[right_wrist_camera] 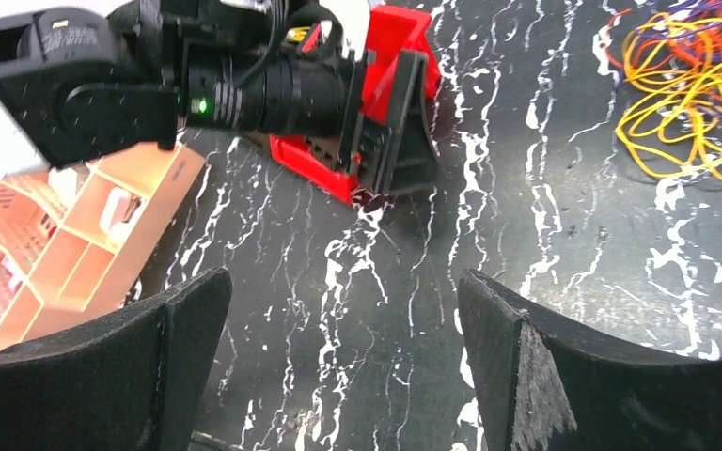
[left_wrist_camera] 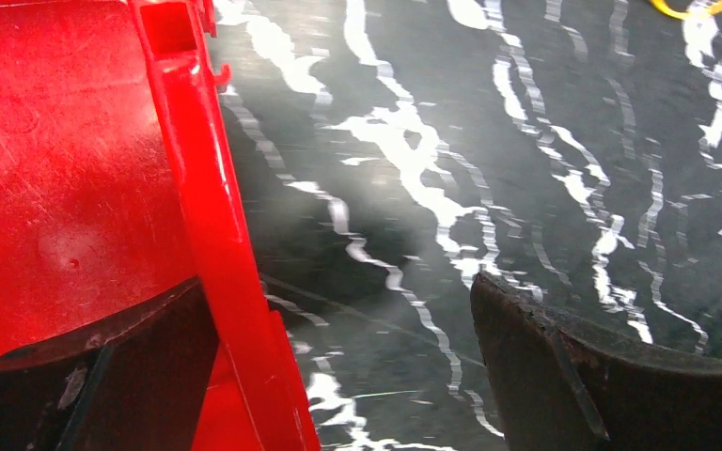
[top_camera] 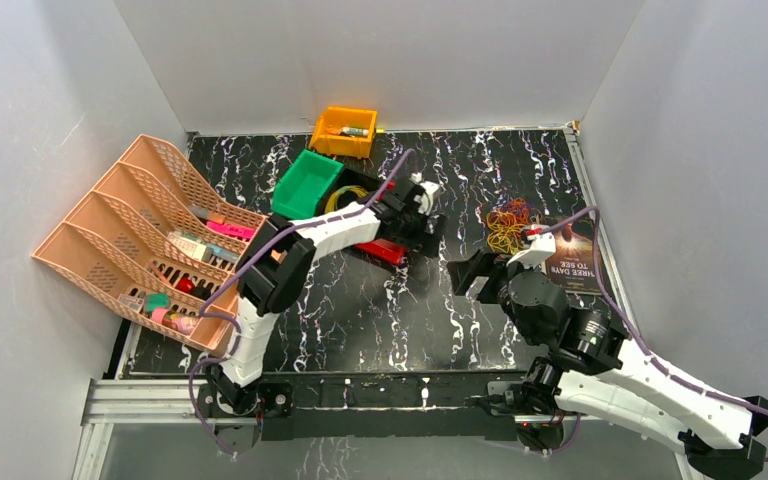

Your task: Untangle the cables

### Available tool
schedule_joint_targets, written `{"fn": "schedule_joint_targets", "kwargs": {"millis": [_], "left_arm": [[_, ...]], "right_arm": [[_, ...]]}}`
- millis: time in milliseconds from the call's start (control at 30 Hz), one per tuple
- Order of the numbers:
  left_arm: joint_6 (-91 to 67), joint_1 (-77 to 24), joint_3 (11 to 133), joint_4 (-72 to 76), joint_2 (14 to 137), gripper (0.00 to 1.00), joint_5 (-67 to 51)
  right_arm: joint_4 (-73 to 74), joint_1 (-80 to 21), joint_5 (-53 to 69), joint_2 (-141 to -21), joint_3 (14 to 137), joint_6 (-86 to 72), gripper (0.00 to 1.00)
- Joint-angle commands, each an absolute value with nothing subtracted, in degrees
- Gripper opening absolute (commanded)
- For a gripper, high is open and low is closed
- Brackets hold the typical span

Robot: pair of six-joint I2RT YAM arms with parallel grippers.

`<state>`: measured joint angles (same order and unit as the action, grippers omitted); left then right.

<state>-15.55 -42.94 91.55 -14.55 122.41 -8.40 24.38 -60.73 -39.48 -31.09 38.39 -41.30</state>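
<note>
A tangle of yellow, orange and purple cables (top_camera: 508,226) lies on the black marbled table at the right, also in the right wrist view (right_wrist_camera: 682,85). A yellow loop of it shows at the top edge of the left wrist view (left_wrist_camera: 686,9). More yellow cable sits in a black bin (top_camera: 345,197). My left gripper (top_camera: 428,236) is open and straddles one wall of a red bin (left_wrist_camera: 188,178): one finger inside, the other outside with a wide gap (left_wrist_camera: 338,301). My right gripper (top_camera: 475,272) is open and empty above bare table (right_wrist_camera: 343,357), near-left of the tangle.
The red bin (top_camera: 382,251) lies left of the tangle. A green bin (top_camera: 305,183) and an orange bin (top_camera: 343,130) stand at the back. A peach file rack (top_camera: 150,240) holds small items at the left. A book (top_camera: 572,258) lies right of the tangle.
</note>
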Motion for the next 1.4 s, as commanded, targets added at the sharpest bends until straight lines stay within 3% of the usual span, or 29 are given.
{"fn": "schedule_joint_targets", "kwargs": {"millis": [0, 267, 433, 733, 867, 1067, 1367], "left_arm": [[-18.47, -47.98, 95.05, -12.67, 119.38, 0.98, -9.62], [-15.67, -48.41, 96.92, -17.38, 112.99, 0.98, -5.97], [-12.69, -46.33, 92.05, -19.3, 105.05, 0.98, -5.71], [-12.5, -30.53, 82.78, -18.53, 92.74, 0.98, -8.24], [-10.84, -24.71, 83.67, -19.24, 94.34, 0.98, -7.56], [-8.69, -20.78, 84.08, -16.81, 99.75, 0.98, -9.69], [-9.21, -18.99, 84.9, -12.77, 108.15, 0.98, -15.4]], "right_arm": [[27.75, -60.8, -45.86, -33.05, 42.79, -41.61, 0.98], [27.64, -60.82, -47.03, -34.44, 43.36, -41.82, 0.98], [26.43, -60.77, -48.2, -35.47, 42.25, -42.37, 0.98], [27.58, -60.54, -49.66, -44.48, 43.76, -41.96, 0.98], [27.31, -56.79, -45.03, -52.98, 47.66, -37.39, 0.98], [21.21, -41.73, -24.76, -60.42, 48.83, -30.95, 0.98], [20.76, -39.12, -19.27, -60.73, 46.61, -29.67, 0.98]]}}
